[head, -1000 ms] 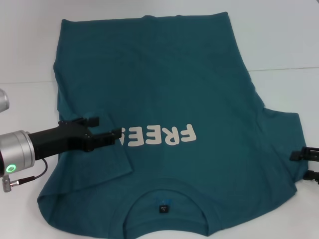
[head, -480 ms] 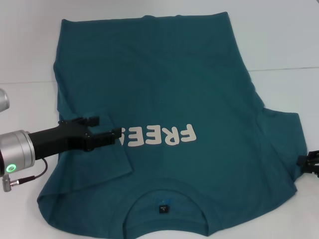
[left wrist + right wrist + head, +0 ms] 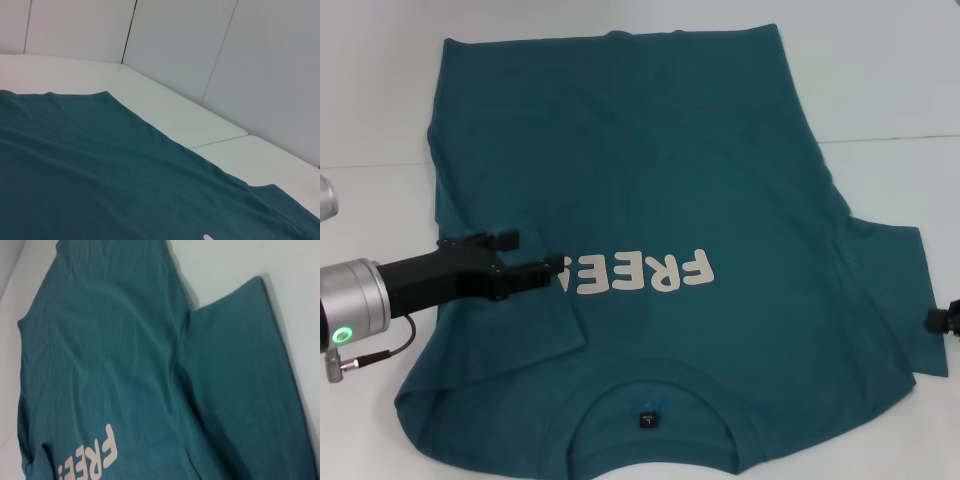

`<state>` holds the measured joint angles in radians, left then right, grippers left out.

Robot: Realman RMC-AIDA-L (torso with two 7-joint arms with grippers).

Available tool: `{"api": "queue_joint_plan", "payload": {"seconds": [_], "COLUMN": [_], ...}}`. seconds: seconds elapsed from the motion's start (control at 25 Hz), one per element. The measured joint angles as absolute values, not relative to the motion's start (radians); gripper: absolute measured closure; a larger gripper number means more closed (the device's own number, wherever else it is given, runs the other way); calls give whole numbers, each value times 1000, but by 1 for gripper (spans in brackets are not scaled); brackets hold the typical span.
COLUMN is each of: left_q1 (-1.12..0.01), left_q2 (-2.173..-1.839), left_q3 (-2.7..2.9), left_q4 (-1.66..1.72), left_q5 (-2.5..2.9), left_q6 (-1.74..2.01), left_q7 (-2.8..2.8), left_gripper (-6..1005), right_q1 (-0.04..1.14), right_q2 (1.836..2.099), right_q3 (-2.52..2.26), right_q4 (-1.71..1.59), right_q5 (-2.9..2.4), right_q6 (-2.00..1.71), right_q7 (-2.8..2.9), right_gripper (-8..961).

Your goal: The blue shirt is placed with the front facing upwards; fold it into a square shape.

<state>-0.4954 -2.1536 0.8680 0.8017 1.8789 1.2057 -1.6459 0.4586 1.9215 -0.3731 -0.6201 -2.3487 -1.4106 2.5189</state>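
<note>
A white table (image 3: 890, 90) carries the blue shirt (image 3: 650, 170), spread front up across most of it, collar toward the robot and hem at the far side. The shirt's left sleeve (image 3: 520, 320) is folded inward over the chest and hides the end of the white "FREE!" print (image 3: 642, 272); the right sleeve (image 3: 890, 290) lies flat, out to the side. The left gripper (image 3: 535, 255) sits low over the folded sleeve, its fingers spread apart, tips just beside the print. The right gripper (image 3: 948, 322) shows only as a dark bit at the edge, near the right sleeve; whether it is spread or pressed together cannot be told. A small dark label (image 3: 648, 419) sits inside the collar.
</note>
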Motion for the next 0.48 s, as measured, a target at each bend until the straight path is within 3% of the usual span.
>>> {"api": "queue_joint_plan", "payload": {"seconds": [0.16,0.32,0.48], "left_q1": [-496,-499,-506], "left_q2": [-2154,-2152,-2152], "left_q3": [868,868,874], "left_q4": [806,808,808], "left_q5": [1877,1877,1878], "left_q6": [1207,1211,1217], "left_q7": [-1646,-1646,-1646], "left_gripper": [137,137,137], "right_q1": [454,454,455], "right_q2": [1892,1844,1853], "right_q3": [-364,-393,-430], "right_q4": [-624,-666,-793], "right_q5": [-2324,-2366,-2469], "right_q6": [-1450,-1539,-1595], "right_q7": [2547,2632,2699], "right_gripper": [950,906,788]}}
